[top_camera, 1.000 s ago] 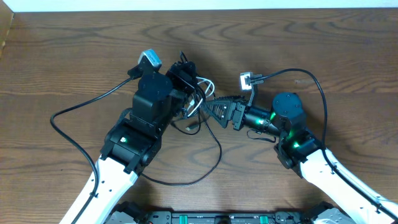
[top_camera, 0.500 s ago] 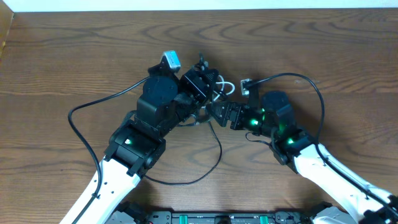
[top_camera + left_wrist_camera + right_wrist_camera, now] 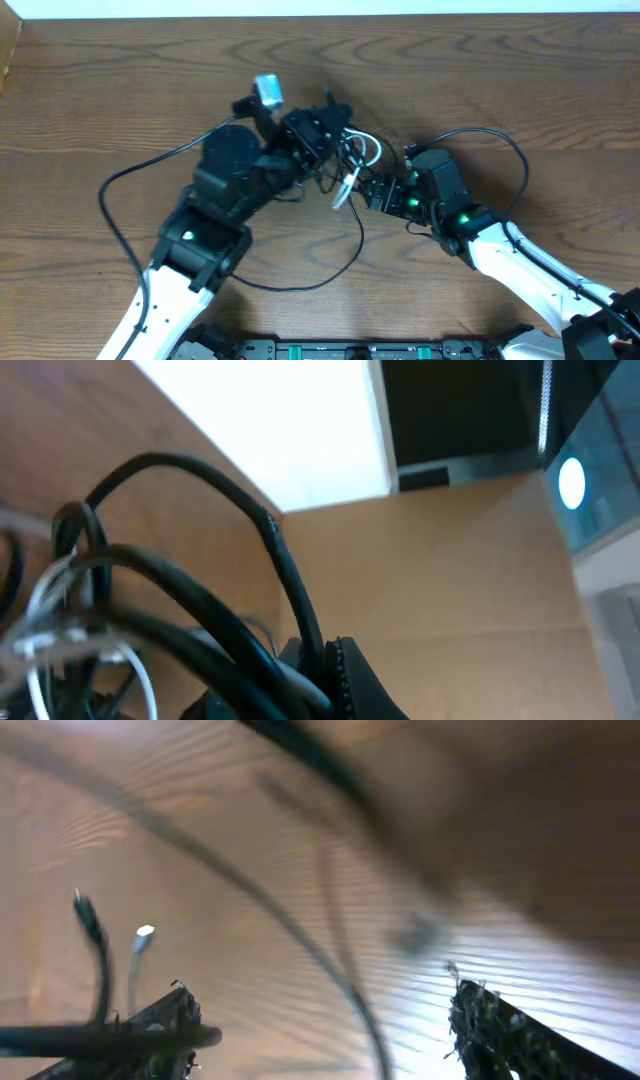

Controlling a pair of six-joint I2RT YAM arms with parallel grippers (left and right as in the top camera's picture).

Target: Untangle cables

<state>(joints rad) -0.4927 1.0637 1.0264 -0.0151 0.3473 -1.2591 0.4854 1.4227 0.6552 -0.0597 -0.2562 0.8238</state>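
Observation:
The cables [image 3: 347,150] are a bunch of thin black cords and one white cord [image 3: 369,151] at mid table. My left gripper [image 3: 330,128] is shut on the bunch and holds it up. In the left wrist view black cords [image 3: 200,605] are pinched at that gripper [image 3: 322,665]. A white plug end [image 3: 343,190] hangs from the bunch. One black cord [image 3: 352,248] trails in a loop toward the front. My right gripper [image 3: 368,192] is open just right of the hanging plug. In the right wrist view, a thin black cord [image 3: 300,945] runs through the right gripper [image 3: 320,998], untouched.
The wooden table [image 3: 520,80] ends at a white strip along the far edge [image 3: 300,8]. The left arm's own thick cable [image 3: 108,190] loops out to the left. The right arm's cable [image 3: 512,150] arcs above its wrist. Two plug ends [image 3: 85,910] dangle by the right gripper's left finger.
The left gripper has swung right and a little farther back with the bunch. The right arm has moved down toward the table and its jaws have narrowed slightly. The white plug now hangs free.

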